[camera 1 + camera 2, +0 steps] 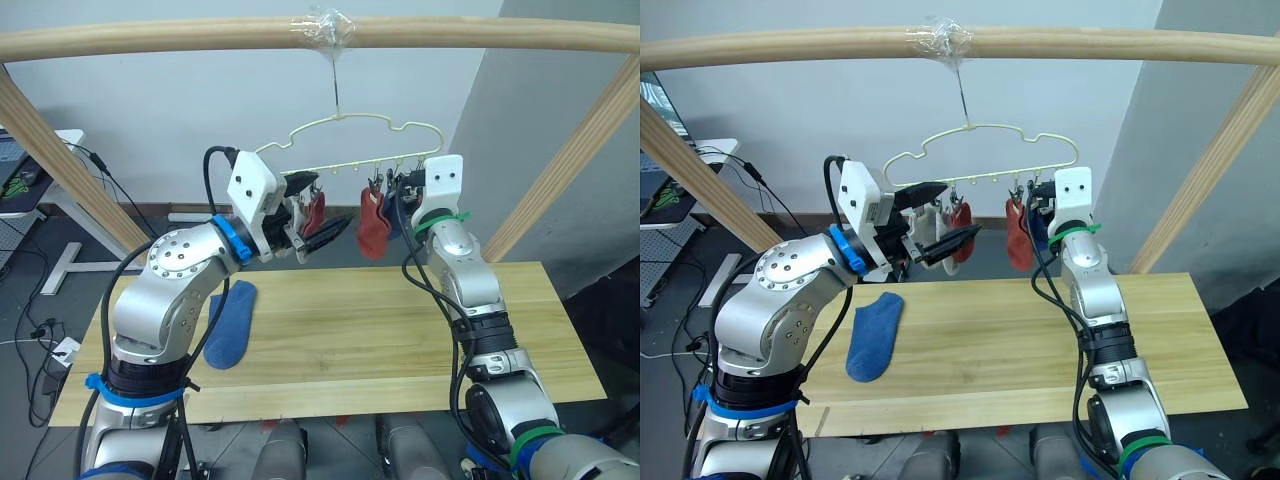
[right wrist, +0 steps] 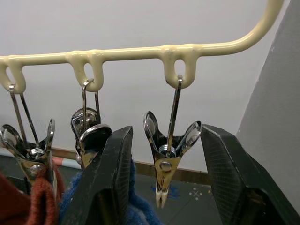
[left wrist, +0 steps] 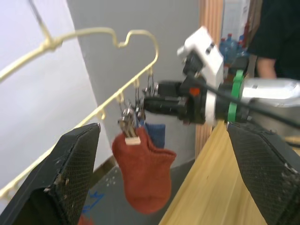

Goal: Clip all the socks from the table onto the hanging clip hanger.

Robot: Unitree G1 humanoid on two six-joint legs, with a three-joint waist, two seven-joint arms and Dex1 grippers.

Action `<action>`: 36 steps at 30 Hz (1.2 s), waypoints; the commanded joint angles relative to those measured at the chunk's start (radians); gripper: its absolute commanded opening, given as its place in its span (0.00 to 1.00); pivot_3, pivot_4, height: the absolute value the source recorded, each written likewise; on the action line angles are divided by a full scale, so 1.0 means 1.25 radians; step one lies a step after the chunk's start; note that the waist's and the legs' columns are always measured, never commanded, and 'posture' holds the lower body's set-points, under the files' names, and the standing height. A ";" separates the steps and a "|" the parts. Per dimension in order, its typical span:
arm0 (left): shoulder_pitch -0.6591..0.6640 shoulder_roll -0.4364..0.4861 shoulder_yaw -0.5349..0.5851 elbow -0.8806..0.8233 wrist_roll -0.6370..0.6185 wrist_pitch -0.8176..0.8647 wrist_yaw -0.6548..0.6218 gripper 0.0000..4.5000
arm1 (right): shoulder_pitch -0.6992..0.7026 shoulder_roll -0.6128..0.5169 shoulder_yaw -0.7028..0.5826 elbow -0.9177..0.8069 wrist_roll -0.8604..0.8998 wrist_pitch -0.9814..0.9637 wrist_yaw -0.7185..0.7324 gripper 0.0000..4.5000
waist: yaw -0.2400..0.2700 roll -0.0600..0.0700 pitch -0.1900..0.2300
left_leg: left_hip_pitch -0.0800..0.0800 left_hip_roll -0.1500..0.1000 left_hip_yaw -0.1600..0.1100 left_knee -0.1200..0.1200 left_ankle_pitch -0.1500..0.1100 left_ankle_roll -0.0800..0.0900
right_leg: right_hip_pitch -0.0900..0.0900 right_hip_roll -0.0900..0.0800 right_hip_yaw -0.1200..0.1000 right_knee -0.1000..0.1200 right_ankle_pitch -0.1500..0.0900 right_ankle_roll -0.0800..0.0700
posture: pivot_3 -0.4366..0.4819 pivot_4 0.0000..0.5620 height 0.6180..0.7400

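The pale-yellow clip hanger (image 1: 345, 140) hangs by its hook from the wooden pole. On its clips hang two rust-red socks (image 1: 375, 225) (image 1: 315, 212), a blue sock (image 3: 155, 133) and two light grey socks (image 1: 952, 262). One more blue sock (image 1: 232, 322) lies flat on the table (image 1: 400, 330) at the left. My left gripper (image 1: 318, 208) is open beside the hanger's left half, holding nothing. My right gripper (image 2: 166, 129) is open at the hanger's right end, its fingers on either side of an empty metal clip (image 2: 165, 161) without touching it.
A round wooden pole frame (image 1: 150, 40) spans overhead, with slanted legs at both sides. A white desk (image 1: 60, 200) and cables are on the floor at the left. A person in dark clothes (image 3: 276, 42) stands beyond the table's right end.
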 commanded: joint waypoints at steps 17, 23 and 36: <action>-0.047 0.002 0.011 -0.018 -0.021 -0.001 0.021 1.00 | -0.051 0.034 -0.007 0.002 0.000 -0.021 0.006 0.51 | 0.001 0.000 0.000 | 0.000 0.000 0.000 0.000 0.000 0.000 | 0.000 0.000 0.000 0.000 0.000 0.000 | 0.60 0.38 1.00; -0.047 0.000 0.011 -0.020 -0.026 -0.001 0.023 1.00 | -0.060 0.029 -0.010 0.016 0.001 -0.030 0.008 0.51 | 0.001 0.000 0.000 | 0.000 0.000 0.000 0.000 0.000 0.000 | 0.000 0.000 0.000 0.000 0.000 0.000 | 0.60 0.38 1.00; -0.053 -0.009 0.010 -0.020 -0.044 0.012 0.038 1.00 | -0.057 0.024 -0.007 0.012 -0.008 -0.037 0.010 0.11 | 0.001 0.000 0.000 | 0.000 0.000 0.000 0.000 0.000 0.000 | 0.000 0.000 0.000 0.000 0.000 0.000 | 0.59 0.39 1.00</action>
